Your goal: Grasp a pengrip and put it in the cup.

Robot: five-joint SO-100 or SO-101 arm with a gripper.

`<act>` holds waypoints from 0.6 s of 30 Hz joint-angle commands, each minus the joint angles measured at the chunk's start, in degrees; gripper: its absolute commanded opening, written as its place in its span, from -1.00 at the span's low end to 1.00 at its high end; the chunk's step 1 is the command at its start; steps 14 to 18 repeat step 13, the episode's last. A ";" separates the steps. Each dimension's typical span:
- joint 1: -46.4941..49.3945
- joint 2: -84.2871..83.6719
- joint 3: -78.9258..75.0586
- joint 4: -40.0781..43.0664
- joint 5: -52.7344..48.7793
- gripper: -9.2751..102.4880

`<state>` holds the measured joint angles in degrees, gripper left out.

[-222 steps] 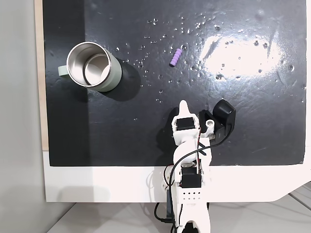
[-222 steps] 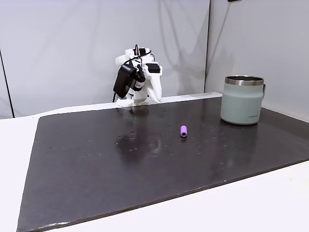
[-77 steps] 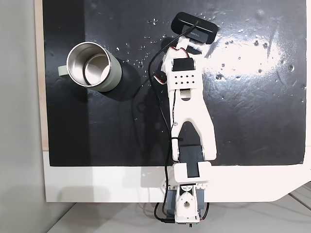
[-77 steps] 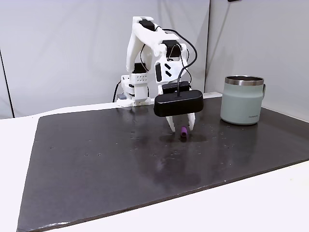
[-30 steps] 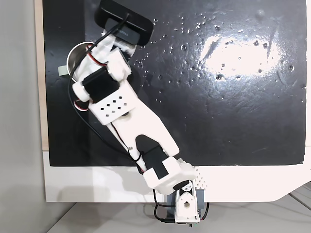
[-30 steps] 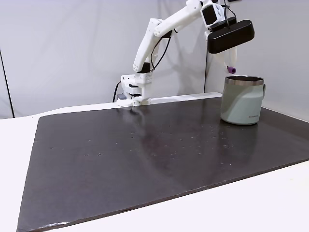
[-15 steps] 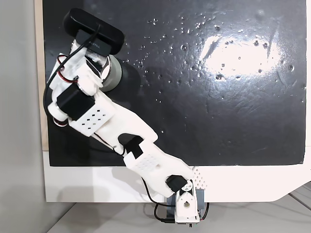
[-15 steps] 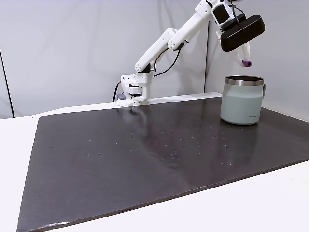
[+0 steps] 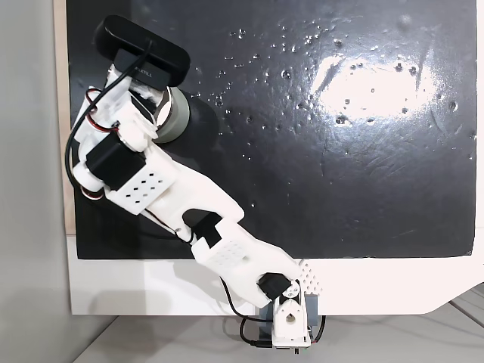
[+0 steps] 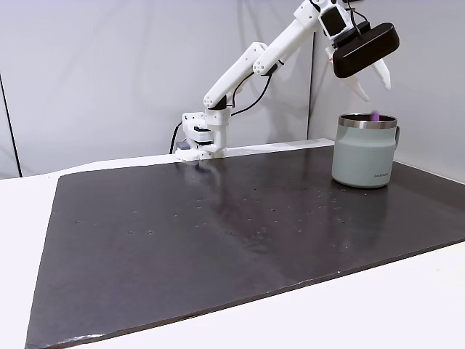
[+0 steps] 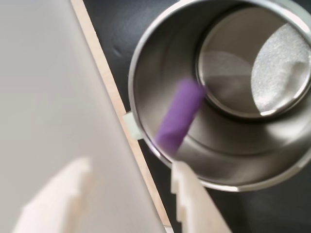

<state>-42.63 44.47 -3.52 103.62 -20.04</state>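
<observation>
Pengrip (image 11: 179, 118) blurred in mid-fall at the steel rim of the cup (image 10: 363, 156), dropped from the gripper (image 10: 370, 82) parked high above the mouth with fingers spread and empty, apparently for a clean landing inside.

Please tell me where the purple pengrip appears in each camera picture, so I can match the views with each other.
Fixed view from above: I cannot find the pengrip; the arm and its black camera cover most of the cup.
Fixed view from the side: a small purple spot right at the cup's steel rim, below the open gripper.
Wrist view: a blurred purple tube over the cup's steel inner wall, mid-picture.
Shared landmark: the sage-green cup.
</observation>
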 commanded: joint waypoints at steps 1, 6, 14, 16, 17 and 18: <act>0.62 1.67 -2.64 1.05 -0.35 -0.31; 0.62 1.67 -2.29 1.05 -0.35 -0.31; 0.62 1.93 -2.29 1.14 -0.44 -0.31; 0.62 1.93 -2.29 1.14 -0.44 -0.31; 0.62 1.93 -2.29 1.14 -0.44 -0.31; 0.62 1.93 -2.29 1.14 -0.44 -0.31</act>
